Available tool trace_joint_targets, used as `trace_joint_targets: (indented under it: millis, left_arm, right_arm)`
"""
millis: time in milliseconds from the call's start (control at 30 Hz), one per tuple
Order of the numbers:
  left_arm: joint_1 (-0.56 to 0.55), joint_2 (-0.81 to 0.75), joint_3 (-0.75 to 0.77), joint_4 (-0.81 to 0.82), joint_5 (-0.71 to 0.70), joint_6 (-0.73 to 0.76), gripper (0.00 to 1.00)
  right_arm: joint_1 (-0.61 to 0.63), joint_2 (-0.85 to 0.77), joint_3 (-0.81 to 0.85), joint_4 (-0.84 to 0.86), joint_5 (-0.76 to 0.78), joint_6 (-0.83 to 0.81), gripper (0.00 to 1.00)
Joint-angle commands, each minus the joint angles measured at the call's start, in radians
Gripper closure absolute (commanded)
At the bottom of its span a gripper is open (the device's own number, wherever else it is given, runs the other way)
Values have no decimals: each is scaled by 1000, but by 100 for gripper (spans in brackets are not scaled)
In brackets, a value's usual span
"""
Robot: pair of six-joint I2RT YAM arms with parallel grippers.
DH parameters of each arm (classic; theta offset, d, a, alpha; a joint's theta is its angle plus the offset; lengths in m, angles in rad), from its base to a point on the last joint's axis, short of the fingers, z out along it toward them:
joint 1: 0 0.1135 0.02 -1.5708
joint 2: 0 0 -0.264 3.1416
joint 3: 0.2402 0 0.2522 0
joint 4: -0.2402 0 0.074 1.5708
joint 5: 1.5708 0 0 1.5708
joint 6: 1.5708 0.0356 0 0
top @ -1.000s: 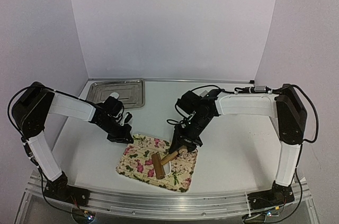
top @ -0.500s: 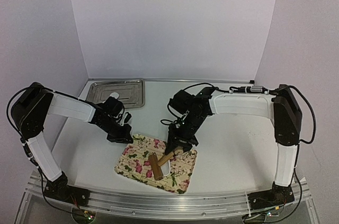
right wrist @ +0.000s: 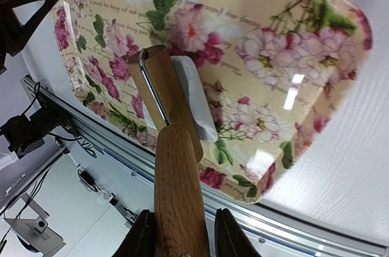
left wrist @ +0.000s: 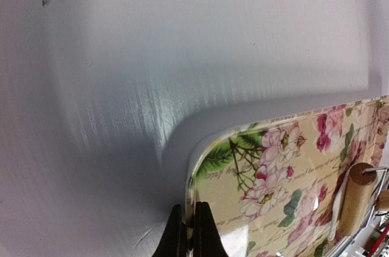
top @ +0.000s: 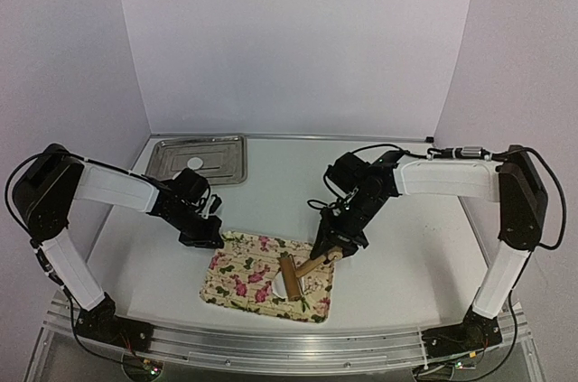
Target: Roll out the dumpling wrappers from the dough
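Just pulled the roller (top: 289,275) back toward the board's right edge, after pushing it left half a second earlier. Holding its wooden handle in the right gripper (right wrist: 179,233), jaws narrowed onto the wood. Resting the roller's head on the white dough piece (right wrist: 197,99), near the middle of the floral board (top: 239,274). Pinning the board's far-left corner with the left gripper (left wrist: 188,236), closed tight on the rim, same as before. Keeping the board by the tabletop's near edge. Reads as 1 back-and-forth pass completed. Cannot judge the dough's shape, half hidden under the roller; probably needing more passes. Already 1 round wrapper (top: 194,163) lying in the metal tray (top: 226,165) at the tabletop's far-left corner.
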Motion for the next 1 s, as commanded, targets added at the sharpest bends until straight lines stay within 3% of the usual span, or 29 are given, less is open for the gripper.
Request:
trace_joint_targets:
  millis: [0,267,567,967]
  left_arm:
    - [19,-49,-5,-18,-81,-11,100]
    - [19,-63,-9,-13,-85,-22,100]
    - [19,-62,-9,17,-37,-44,100]
    - [19,-73,-24,26,-37,-62,100]
  right_arm:
    - [-44,117,-128,-339,537,-19,100]
    - [-46,113,-146,-326,520,-17,100]
    - [93,304,47,-294,444,23,100]
    - [107,299,63,-286,441,29,100]
